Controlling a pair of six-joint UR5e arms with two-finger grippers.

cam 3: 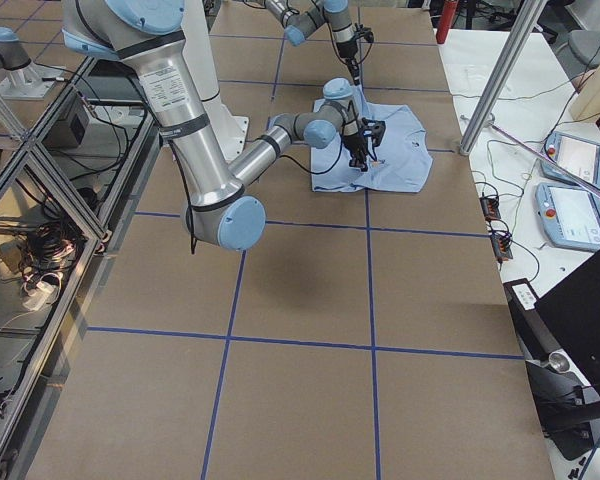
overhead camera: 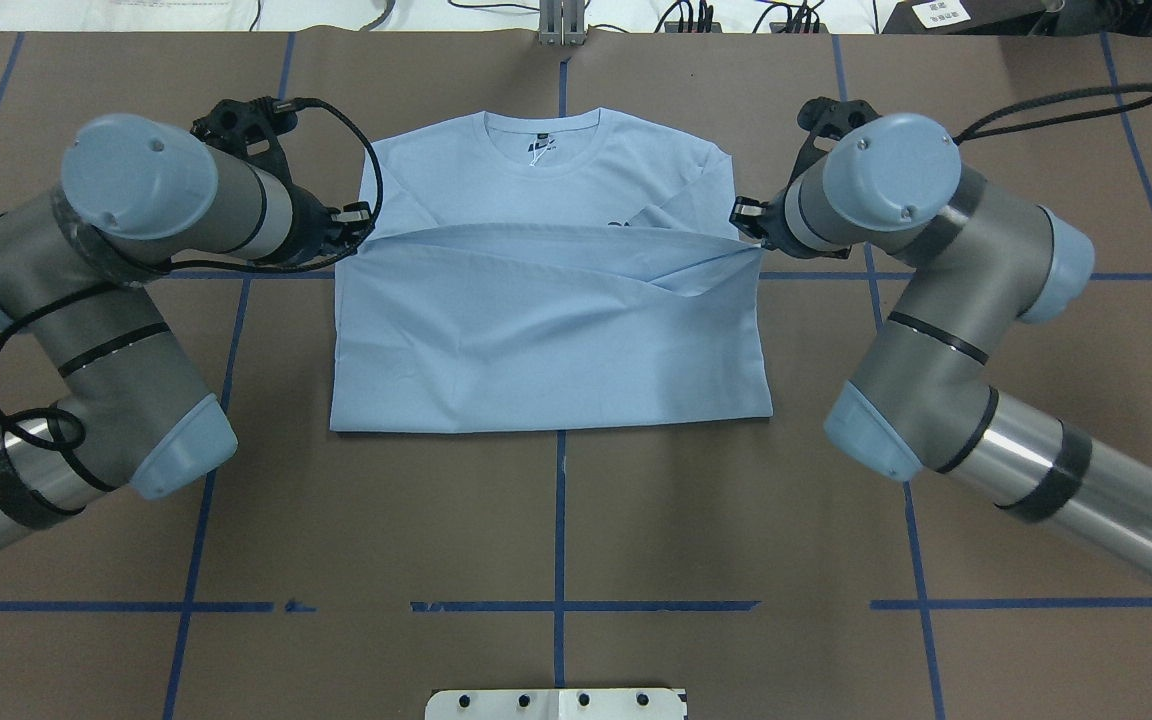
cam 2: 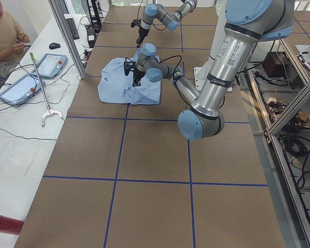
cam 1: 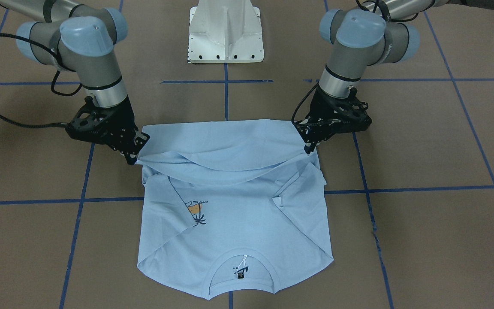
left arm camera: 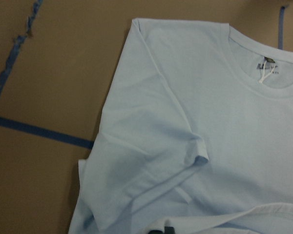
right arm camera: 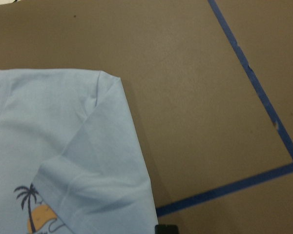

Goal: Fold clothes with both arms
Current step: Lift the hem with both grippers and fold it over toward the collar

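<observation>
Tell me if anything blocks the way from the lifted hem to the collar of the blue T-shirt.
Nothing visible does. The left hand and right hand hold the hem of the light blue short-sleeved T-shirt; ahead lie only its own folded-in sleeves and collar.

Left arm (overhead camera: 106, 300) and right arm (overhead camera: 936, 310) bend inward at the elbows, wrists tilted down. Left gripper (cam 1: 309, 145) and right gripper (cam 1: 137, 150), 2 mirrored, each pinch the T-shirt (cam 1: 238, 206).
</observation>
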